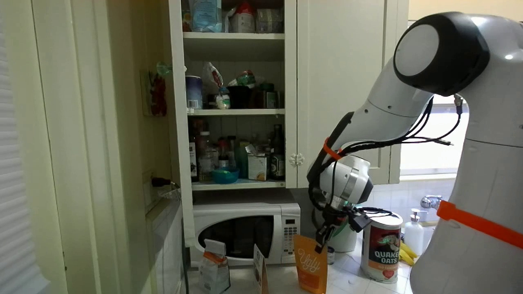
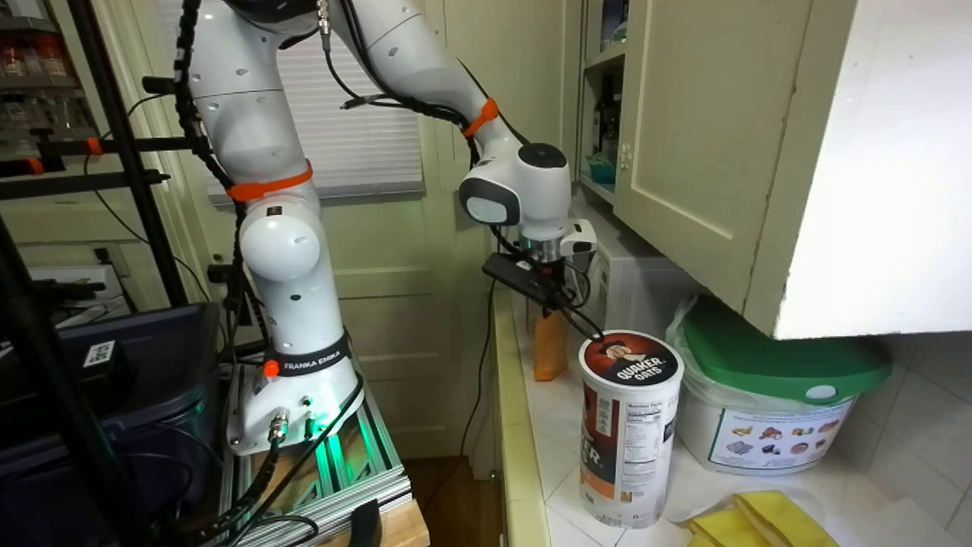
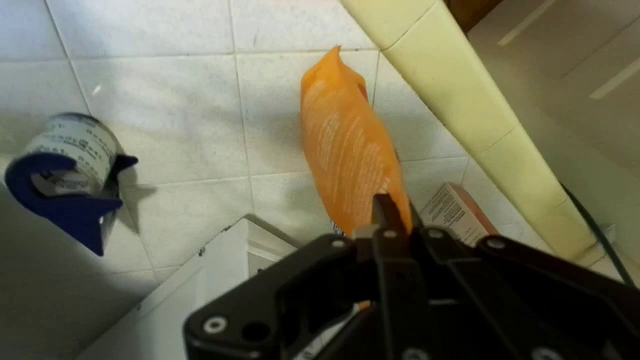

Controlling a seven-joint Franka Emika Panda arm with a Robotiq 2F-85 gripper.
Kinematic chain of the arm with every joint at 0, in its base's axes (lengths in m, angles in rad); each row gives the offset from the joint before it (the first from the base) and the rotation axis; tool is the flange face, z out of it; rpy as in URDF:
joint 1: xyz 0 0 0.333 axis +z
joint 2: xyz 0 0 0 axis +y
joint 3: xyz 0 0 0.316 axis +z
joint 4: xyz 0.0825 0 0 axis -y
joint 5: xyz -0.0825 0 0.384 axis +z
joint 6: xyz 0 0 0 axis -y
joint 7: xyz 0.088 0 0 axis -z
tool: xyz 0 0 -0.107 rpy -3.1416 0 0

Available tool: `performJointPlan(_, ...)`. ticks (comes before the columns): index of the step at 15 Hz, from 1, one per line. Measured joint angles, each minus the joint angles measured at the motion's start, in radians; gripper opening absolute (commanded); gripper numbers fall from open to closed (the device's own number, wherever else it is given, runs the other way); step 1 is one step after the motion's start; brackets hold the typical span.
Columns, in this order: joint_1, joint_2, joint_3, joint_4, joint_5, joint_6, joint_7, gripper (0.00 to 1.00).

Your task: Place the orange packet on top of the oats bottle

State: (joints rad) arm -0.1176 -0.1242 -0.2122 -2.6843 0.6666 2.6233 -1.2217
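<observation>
The orange packet (image 1: 311, 265) stands upright on or just above the white tiled counter in an exterior view; its base contact is hard to tell. It also shows in an exterior view (image 2: 550, 346) and in the wrist view (image 3: 345, 145). My gripper (image 1: 321, 241) has its fingers on both sides of the packet's upper edge and is shut on it; the wrist view shows the fingers (image 3: 398, 212) pinching that edge. The oats bottle (image 1: 383, 249), a cylinder with dark red-brown label, stands upright on the counter, apart from the packet. It also shows in an exterior view (image 2: 630, 433) with its lid uncovered.
A microwave (image 1: 241, 210) stands behind the packet. A small box (image 1: 259, 269) and a white bag (image 1: 214, 273) stand beside it. A tape dispenser (image 3: 70, 190) lies nearby. A green-lidded bin (image 2: 767, 433) and yellow cloths (image 2: 759, 524) are near the oats. A cabinet (image 2: 706, 152) overhangs.
</observation>
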Motion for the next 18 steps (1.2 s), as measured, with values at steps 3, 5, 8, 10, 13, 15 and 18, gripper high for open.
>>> performJointPlan(3,-0.034,-0.109,-0.016,-0.061,-0.027,-0.029,0.152,0.01)
performJointPlan(5,-0.054,-0.186,-0.038,-0.062,-0.053,-0.106,0.251,0.01)
performJointPlan(8,-0.09,-0.315,-0.063,-0.053,-0.081,-0.193,0.378,0.01)
performJointPlan(10,-0.144,-0.416,-0.062,-0.057,-0.082,-0.238,0.451,0.01)
performJointPlan(13,-0.214,-0.563,-0.085,-0.052,-0.106,-0.291,0.584,0.01)
performJointPlan(15,-0.236,-0.649,-0.111,-0.056,-0.131,-0.291,0.684,0.01)
performJointPlan(18,-0.262,-0.745,-0.16,-0.051,-0.16,-0.291,0.822,0.01)
